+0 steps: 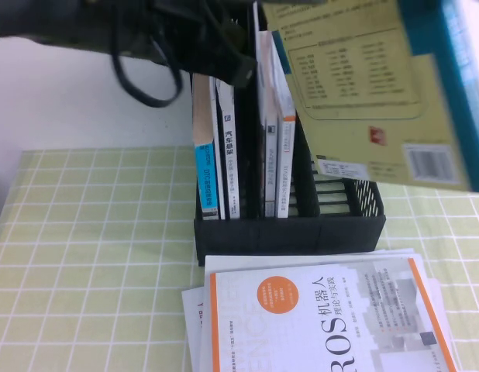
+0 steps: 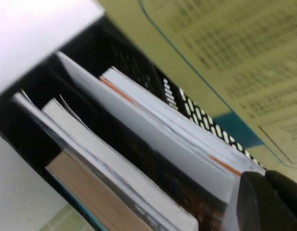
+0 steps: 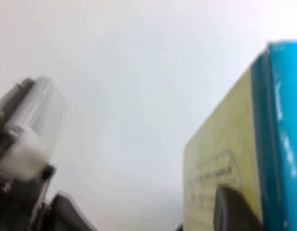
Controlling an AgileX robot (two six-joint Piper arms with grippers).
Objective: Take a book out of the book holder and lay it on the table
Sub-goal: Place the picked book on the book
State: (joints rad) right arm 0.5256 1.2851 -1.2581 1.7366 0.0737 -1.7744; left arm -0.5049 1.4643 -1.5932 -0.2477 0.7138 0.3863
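Nearest the raised camera, the book (image 1: 379, 93) fills the upper right of the high view: a pale yellow back cover with printed lists, a barcode label and a bright blue spine along its right edge. It is lifted clear of the book holder (image 1: 290, 225) and hangs tilted in the air above the rack's right-hand compartments, not touching the table (image 1: 92, 256).

In the right wrist view the same book (image 3: 235, 163) stands close to the lens, and one dark finger (image 3: 232, 211) of the right gripper (image 3: 220, 221) lies flat against the yellow cover near the blue spine. The opposing finger is hidden, but the claw is holding the book.

Over the rack's top left, the left arm (image 1: 146, 31) reaches in from the upper edge as a dark mass with a looping black cable. Its left gripper (image 2: 264, 202) shows only as one dark fingertip at the corner of the wrist view, just above the upright books (image 2: 139, 159) in the rack; it is closed.

On the checked green cloth just in front of the rack lies a white-and-orange ROS book (image 1: 325, 318) atop other white volumes.
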